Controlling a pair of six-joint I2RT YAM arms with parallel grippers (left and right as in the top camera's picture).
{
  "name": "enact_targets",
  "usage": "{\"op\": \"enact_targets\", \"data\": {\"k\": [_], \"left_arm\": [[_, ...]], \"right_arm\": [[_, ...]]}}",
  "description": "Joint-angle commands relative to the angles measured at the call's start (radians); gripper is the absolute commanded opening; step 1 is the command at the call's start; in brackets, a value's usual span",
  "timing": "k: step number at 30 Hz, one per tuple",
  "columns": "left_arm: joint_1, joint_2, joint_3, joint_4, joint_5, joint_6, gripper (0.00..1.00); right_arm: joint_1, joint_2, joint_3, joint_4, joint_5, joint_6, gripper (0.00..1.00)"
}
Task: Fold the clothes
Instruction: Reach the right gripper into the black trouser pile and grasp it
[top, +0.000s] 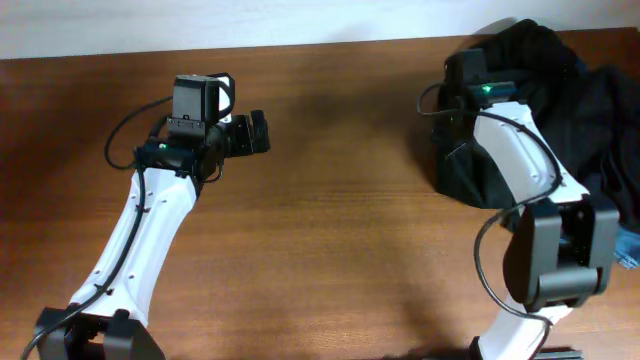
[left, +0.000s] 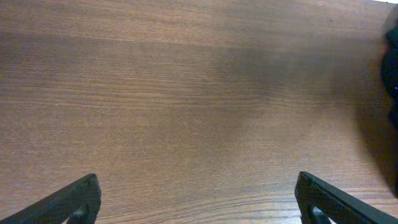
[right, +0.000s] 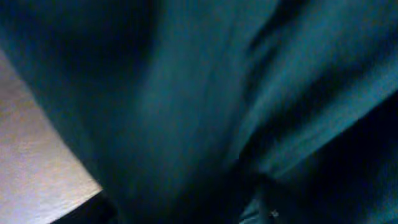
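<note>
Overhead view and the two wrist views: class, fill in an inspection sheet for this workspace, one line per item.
surface: brown wooden table, bare in the middle and on the left.
job's things: clothes, a dark heap at the far right; a scrap of blue denim at the right edge.
clutter: nothing seen.
grippers: left gripper, fingers wide open over bare wood; right gripper, fingers buried in the dark fabric, open or shut cannot be told.
cables: black cable looping beside the left arm, another along the right arm.
surroundings: pale strip beyond the table's far edge.
</note>
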Motion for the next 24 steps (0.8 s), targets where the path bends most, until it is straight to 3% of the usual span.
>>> {"op": "enact_targets", "data": {"k": [1, 3, 10, 18, 24], "left_arm": [[0.003, 0.009, 0.026, -0.001, -0.014, -0.008, 0.99], [0.003, 0.009, 0.026, -0.001, -0.014, -0.008, 0.99], [0.003, 0.009, 0.026, -0.001, -0.014, -0.009, 0.99], [0.006, 0.009, 0.026, -0.001, -0.014, -0.008, 0.99], [0.062, -0.037, 0.03, -0.002, -0.014, -0.01, 1.0]], "right_arm": [[0.001, 0.018, 0.016, 0.003, 0.035, 0.022, 0.24], [0.001, 0.017, 0.017, 0.003, 0.035, 0.021, 0.04], [0.021, -0.03, 0.13, -0.069, -0.008, -0.076, 0.04], [0.155, -0.034, 0.603, -0.317, -0.052, -0.176, 0.04], [0.332, -0.034, 0.813, -0.309, -0.046, -0.193, 0.04]]}}
